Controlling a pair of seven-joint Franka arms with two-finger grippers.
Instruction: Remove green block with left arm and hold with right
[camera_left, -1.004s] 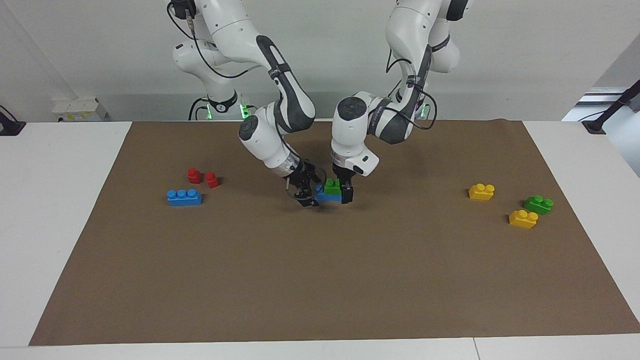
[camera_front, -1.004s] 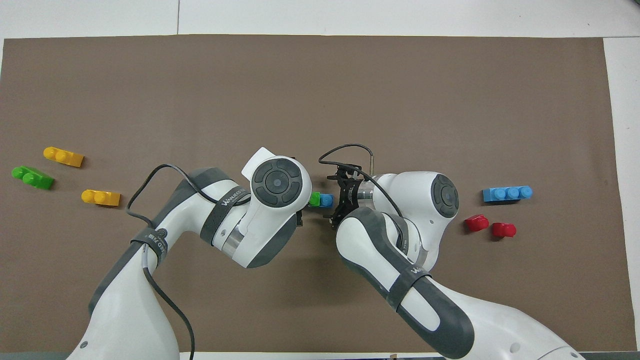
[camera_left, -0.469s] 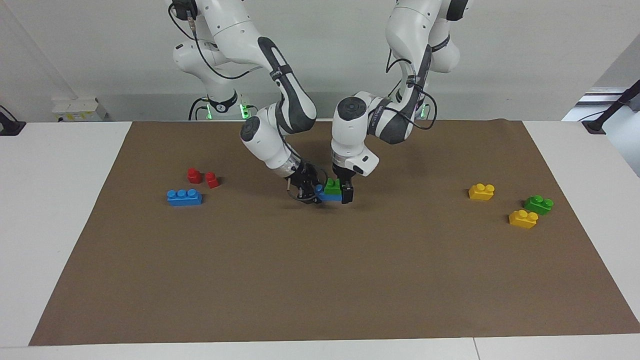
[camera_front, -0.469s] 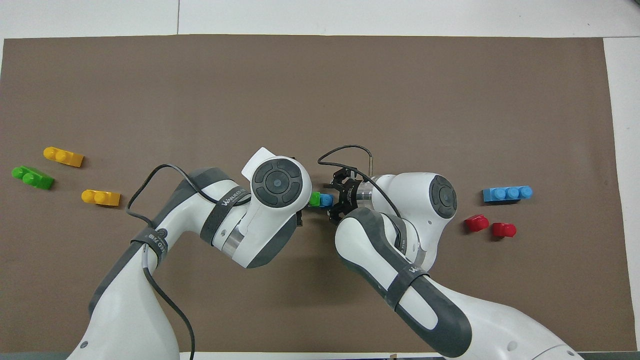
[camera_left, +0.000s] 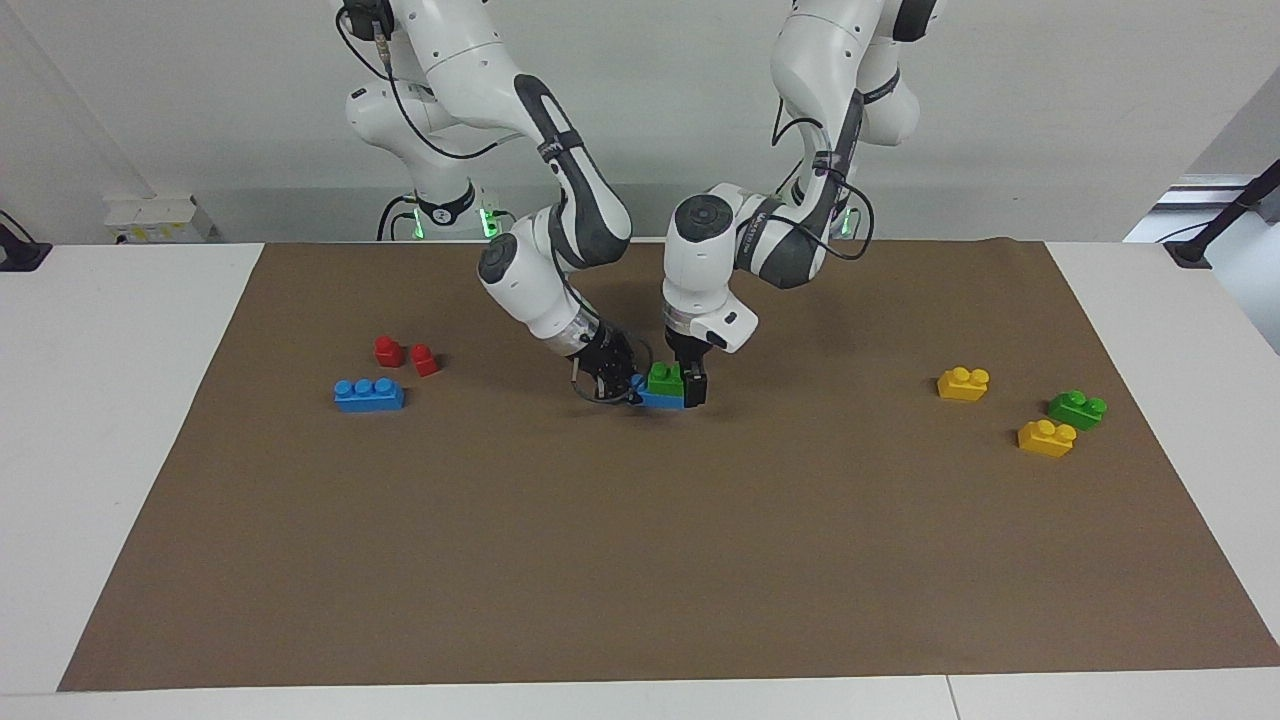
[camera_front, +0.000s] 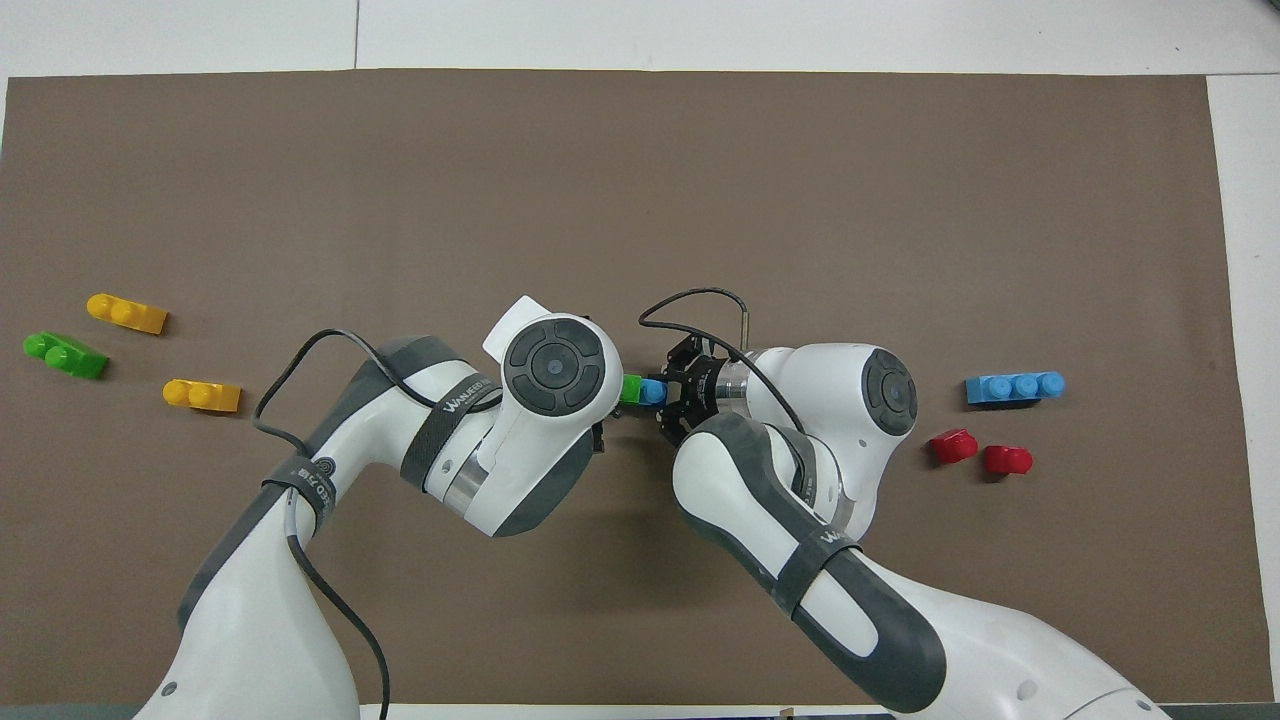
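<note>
In the middle of the brown mat, the green block (camera_left: 663, 377) (camera_front: 631, 388) sits pressed onto a blue brick (camera_left: 655, 398) (camera_front: 652, 391). My left gripper (camera_left: 679, 386) points straight down over the green block and is open, one finger (camera_left: 695, 388) showing beside the block toward the left arm's end. From the other end my right gripper (camera_left: 625, 388) (camera_front: 668, 396) comes in slanted and low, shut on the blue brick's end. In the overhead view the left wrist hides the left gripper's fingers.
A second green block (camera_left: 1077, 408) and two yellow bricks (camera_left: 963, 383) (camera_left: 1046, 437) lie toward the left arm's end. A longer blue brick (camera_left: 369, 393) and two red pieces (camera_left: 388, 351) (camera_left: 424, 360) lie toward the right arm's end.
My right gripper slid in onto the blue brick's end and shut on it; the brick shifted slightly. The left gripper stayed around the green block.
</note>
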